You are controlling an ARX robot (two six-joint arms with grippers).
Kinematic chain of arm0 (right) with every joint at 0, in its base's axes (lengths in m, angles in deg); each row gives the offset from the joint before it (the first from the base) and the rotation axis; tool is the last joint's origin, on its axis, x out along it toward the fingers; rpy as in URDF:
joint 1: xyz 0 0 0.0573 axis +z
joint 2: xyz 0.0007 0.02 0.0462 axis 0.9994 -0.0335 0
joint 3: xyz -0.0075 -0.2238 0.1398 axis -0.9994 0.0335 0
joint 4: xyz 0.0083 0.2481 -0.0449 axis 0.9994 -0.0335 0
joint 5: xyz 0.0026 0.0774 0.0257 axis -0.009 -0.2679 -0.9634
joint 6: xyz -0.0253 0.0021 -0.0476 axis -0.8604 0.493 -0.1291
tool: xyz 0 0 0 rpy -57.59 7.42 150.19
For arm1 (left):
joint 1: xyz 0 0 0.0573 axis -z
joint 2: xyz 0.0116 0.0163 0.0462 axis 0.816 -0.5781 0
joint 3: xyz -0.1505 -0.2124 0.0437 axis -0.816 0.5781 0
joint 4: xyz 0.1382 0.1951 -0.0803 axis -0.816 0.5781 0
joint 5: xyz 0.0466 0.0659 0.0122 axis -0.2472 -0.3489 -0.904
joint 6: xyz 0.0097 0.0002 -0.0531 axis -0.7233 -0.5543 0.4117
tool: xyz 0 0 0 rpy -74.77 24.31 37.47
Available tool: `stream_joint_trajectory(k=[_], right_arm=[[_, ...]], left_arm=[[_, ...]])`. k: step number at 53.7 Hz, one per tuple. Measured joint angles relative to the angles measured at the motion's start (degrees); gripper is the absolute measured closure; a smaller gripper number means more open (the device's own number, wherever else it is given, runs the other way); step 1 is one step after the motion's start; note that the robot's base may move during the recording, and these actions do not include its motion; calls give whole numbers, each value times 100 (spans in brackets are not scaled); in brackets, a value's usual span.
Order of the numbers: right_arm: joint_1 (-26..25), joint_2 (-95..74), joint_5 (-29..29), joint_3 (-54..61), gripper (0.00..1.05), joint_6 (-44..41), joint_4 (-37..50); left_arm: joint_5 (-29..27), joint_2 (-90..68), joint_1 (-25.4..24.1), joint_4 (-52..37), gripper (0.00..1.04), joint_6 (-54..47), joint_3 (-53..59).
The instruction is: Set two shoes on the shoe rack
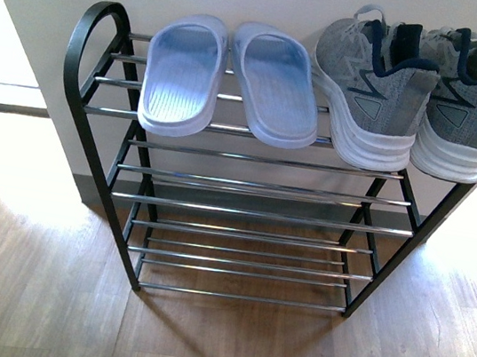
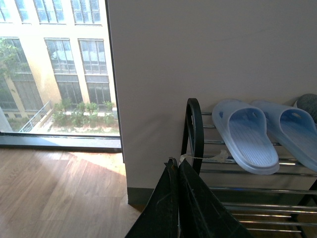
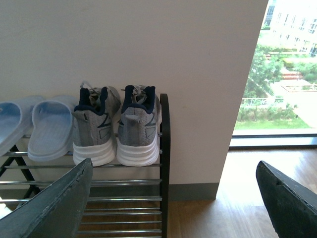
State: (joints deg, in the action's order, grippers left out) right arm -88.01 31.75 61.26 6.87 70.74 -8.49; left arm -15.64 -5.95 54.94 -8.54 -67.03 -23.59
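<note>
ribbed slides (image 1: 231, 80) and knit sneakers (image 1: 417, 93) on rod rack (image 1: 255, 186); left gripper (image 2: 177, 171) together, right gripper (image 3: 173, 198) apart.

The shoe rack (image 1: 122, 179) stands on a wooden floor (image 1: 24, 290) against the wall. On its top shelf lie two blue slides (image 1: 231, 79), and beside them two grey sneakers (image 1: 422, 89), heels outward.

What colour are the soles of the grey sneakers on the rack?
White; the sneakers' thick ridged soles show best in the front view.
</note>
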Motion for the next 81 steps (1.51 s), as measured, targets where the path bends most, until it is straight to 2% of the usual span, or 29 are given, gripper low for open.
stream_joint_trajectory(k=[18,25,41,62,81], right_arm=[[0,0,0,0,9,0,0],[0,0,4,0,9,2,0],[0,0,0,0,9,0,0],[0,-2,0,0,9,2,2],[0,2,2,0,9,9,0]], left_arm=[[0,535,0,533,104,0,0],[0,1333,-2,1495,104,-2,0],[-4,1456,-7,1556,103,0,0],[-2,1458,-7,1556,10,-2,0],[-2,1458,-7,1556,9,-13,0]])
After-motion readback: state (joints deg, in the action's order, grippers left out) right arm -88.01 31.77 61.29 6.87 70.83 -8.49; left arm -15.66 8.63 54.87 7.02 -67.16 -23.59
